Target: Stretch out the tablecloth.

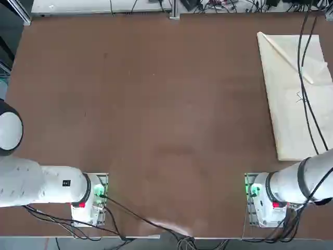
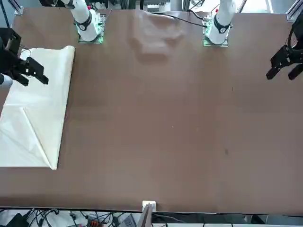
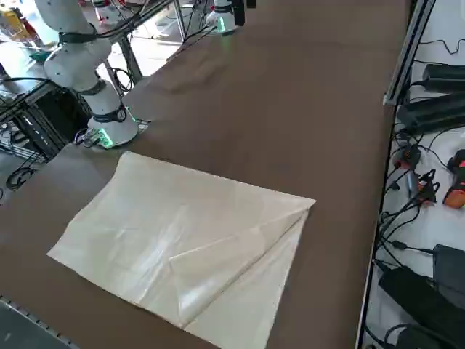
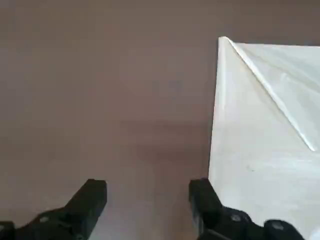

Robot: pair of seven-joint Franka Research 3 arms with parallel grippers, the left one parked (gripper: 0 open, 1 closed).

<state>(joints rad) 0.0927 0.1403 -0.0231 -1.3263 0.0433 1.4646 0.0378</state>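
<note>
Tablecloth (image 3: 182, 240) lies folded flat on the bench (image 1: 156, 104), at the robot's right side toward the far edge, one corner flap doubled back diagonally over it. Right hand (image 4: 148, 200) hangs above the cloth's inner edge, fingers spread wide, gripping nothing. Thin, light, limp fabric; likely slides easily on the smooth top and bunches if pushed. Best hold looks like a pinch on the free folded edge or the turned-over corner, then a pull toward the middle of the bench.

No readable text or labels anywhere.
</note>
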